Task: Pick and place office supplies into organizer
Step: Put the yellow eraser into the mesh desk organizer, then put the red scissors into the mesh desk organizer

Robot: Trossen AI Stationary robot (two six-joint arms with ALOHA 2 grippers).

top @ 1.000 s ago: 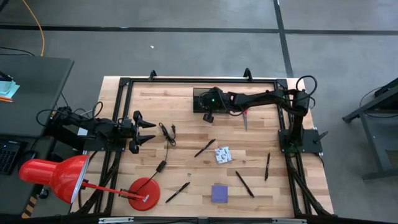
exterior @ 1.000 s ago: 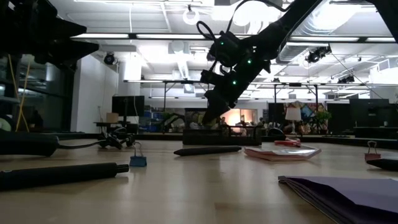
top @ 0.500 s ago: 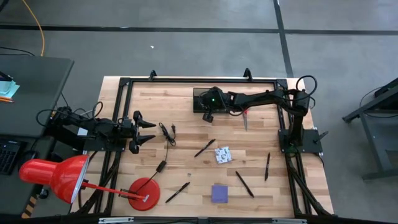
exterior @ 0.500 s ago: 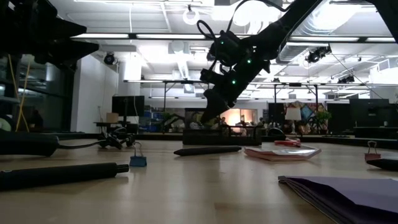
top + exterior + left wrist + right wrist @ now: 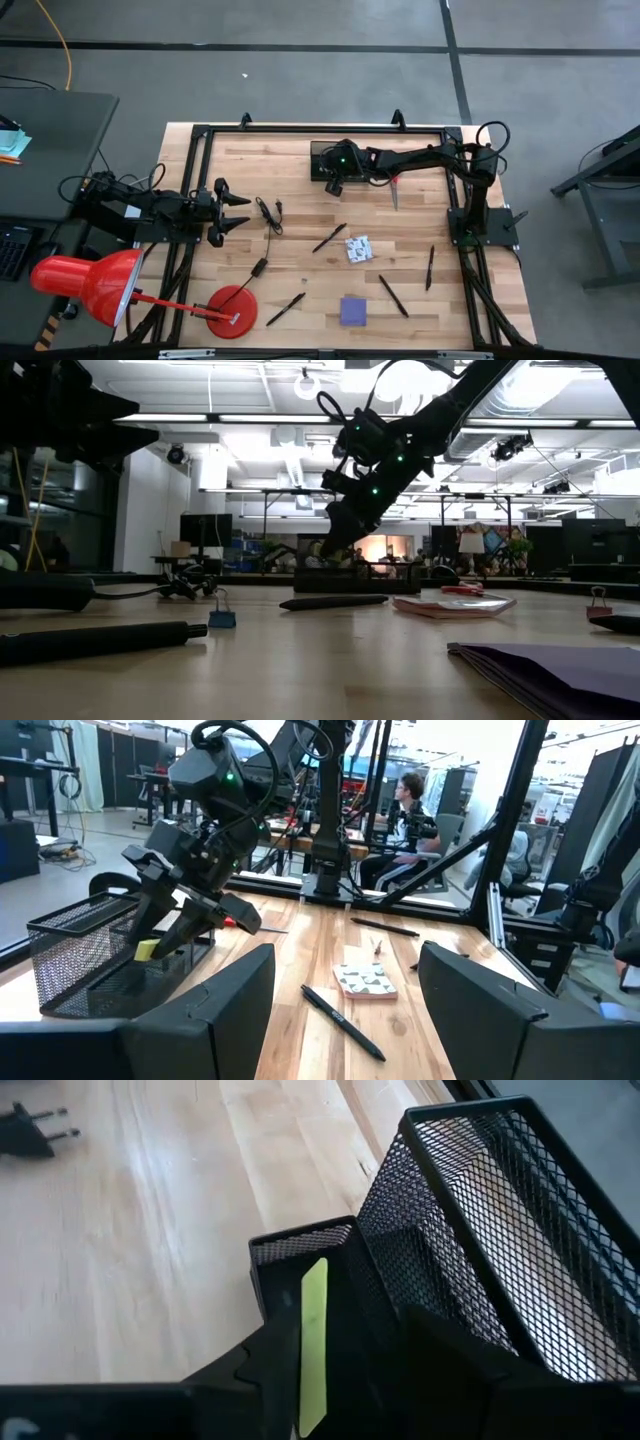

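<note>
My right gripper [image 5: 334, 187] hangs at the near side of the black mesh organizer [image 5: 325, 158], over its lower tray section [image 5: 300, 1245], partly open at a tiny yellow piece [image 5: 313, 1330]. My left gripper [image 5: 235, 212] waits open near the table's left edge. Lying flat on the table are red-handled scissors [image 5: 394, 190], several black pens [image 5: 329, 237], a white patterned packet [image 5: 358, 248] and a purple sticky-note pad [image 5: 353, 310]. The organizer stands on its base near the far edge. My right gripper has the yellow piece [image 5: 147, 949] between its two opening fingers at their free ends, slanting down from the table's right side. The piece is lifted clear and shows as a thin strip along the fingers, just above the tray section's rim.
A red lamp base [image 5: 231, 311] stands near the near-left corner, its shade [image 5: 95, 285] off the table's left edge. A thin black cable [image 5: 268, 215] runs in front of my left gripper. A black frame rims the table. A person sits beyond the table [image 5: 405, 805].
</note>
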